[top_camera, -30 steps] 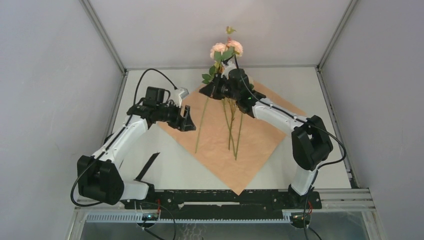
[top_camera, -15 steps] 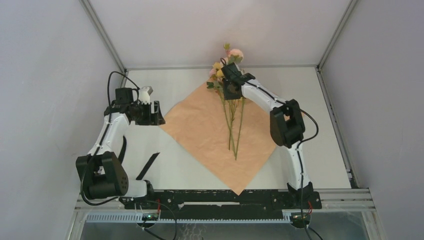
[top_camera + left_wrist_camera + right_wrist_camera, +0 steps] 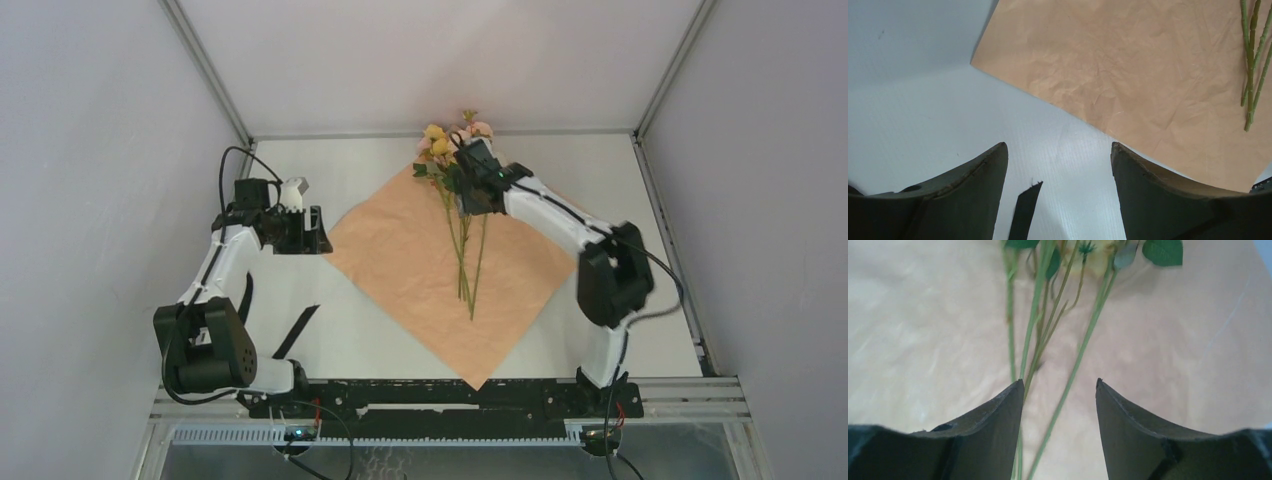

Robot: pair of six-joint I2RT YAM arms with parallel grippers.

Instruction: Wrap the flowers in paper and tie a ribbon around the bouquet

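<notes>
- On the paper [image 3: 430, 270], which lies peach side up like a diamond on the table [image 3: 350, 340], you see the flowers [image 3: 463, 250] lying flat. Their heads sit at its far corner, partly past the edge, and their stems run toward its middle.
- Over that far corner of the paper, your right gripper [image 3: 478, 192] hangs above the stems, close to the heads. Its wrist view shows the fingers [image 3: 993, 430] spread apart. One stem runs through the gap, which is much wider than the stem, and the rest pass by the left finger. None is pinched.
- Just beside the paper's left corner, your left gripper [image 3: 312, 232] is off the sheet, over bare table. Its jaws stand wide with nothing between them.
- Off the paper's near-left edge, the ribbon [image 3: 295, 332] lies flat on the table, apart from the sheet and from both grippers.
</notes>
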